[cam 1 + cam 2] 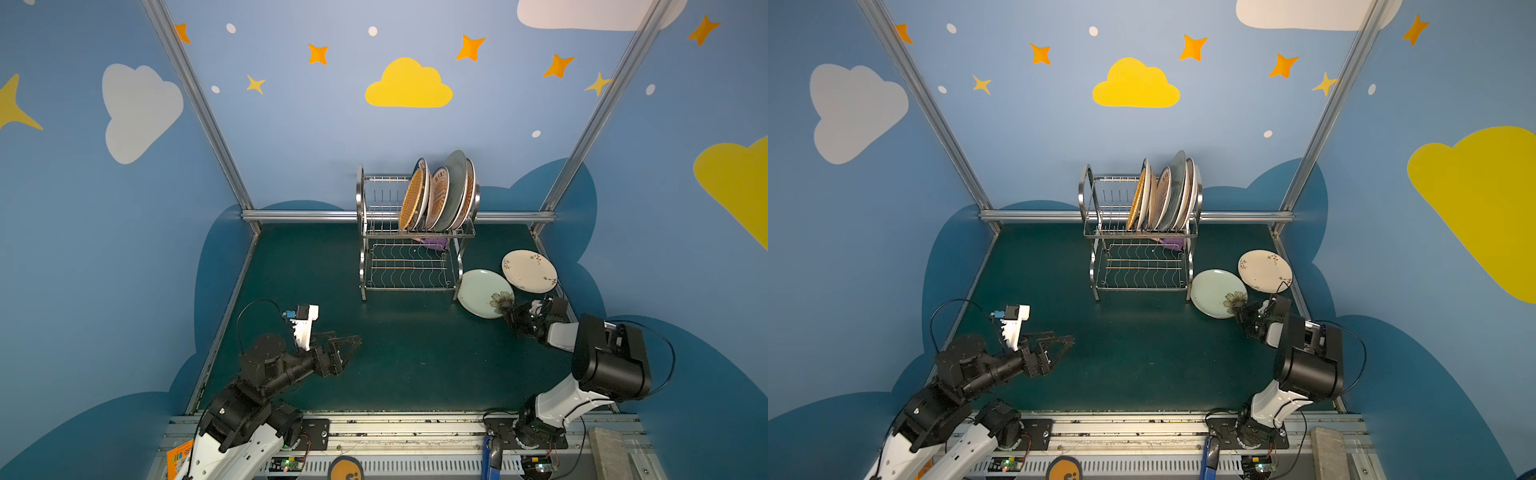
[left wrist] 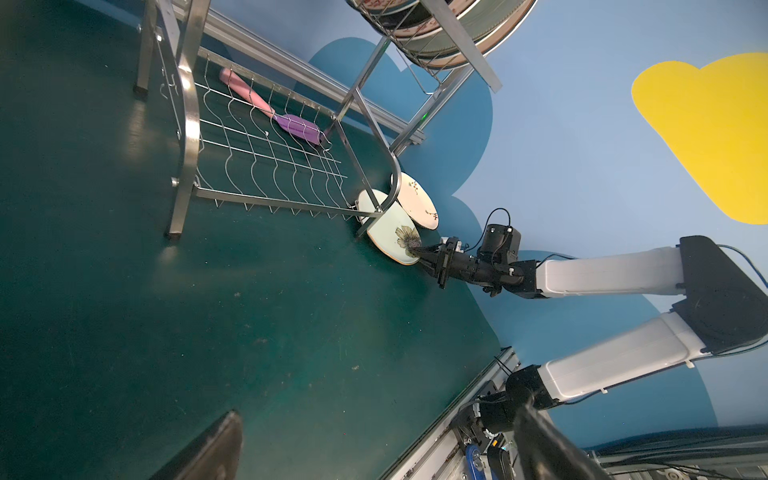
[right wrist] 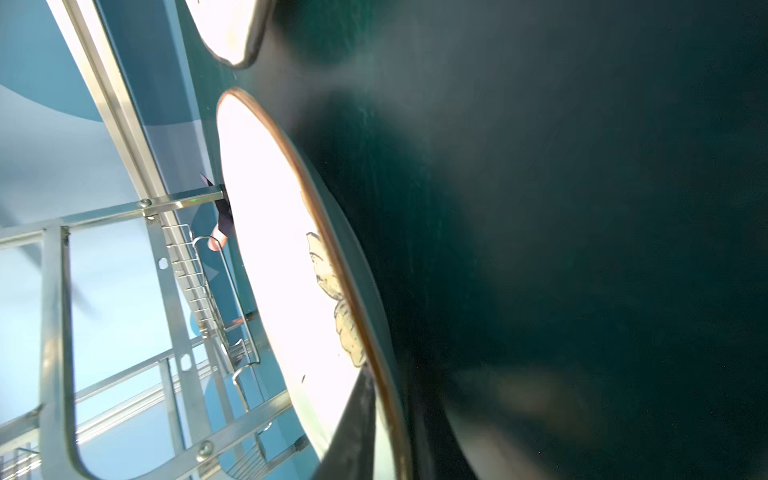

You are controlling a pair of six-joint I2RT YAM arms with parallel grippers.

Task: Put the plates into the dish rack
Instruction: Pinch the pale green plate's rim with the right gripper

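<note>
Plates (image 1: 437, 195) lined up on edge in the right half of the top tier of the shiny two-tier steel wire dish rack (image 1: 364, 249), woven tan one at the left end of the row. Pink-and-purple utensil (image 2: 279, 115) lying on the rack's wavy lower tier. Two more down on the dark green counter (image 1: 374, 365) just right of the rack: pale green round plate (image 1: 480, 291) with a dark flower print, right by the rack's front right leg, and cream floral round plate (image 1: 528, 270) just behind it, touching or not, no clue. Right jaws pinched onto the green plate's rim at the flower, on the side away from the rack. Left jaws spread wide, holding nothing, out front-left of the rack.
</note>
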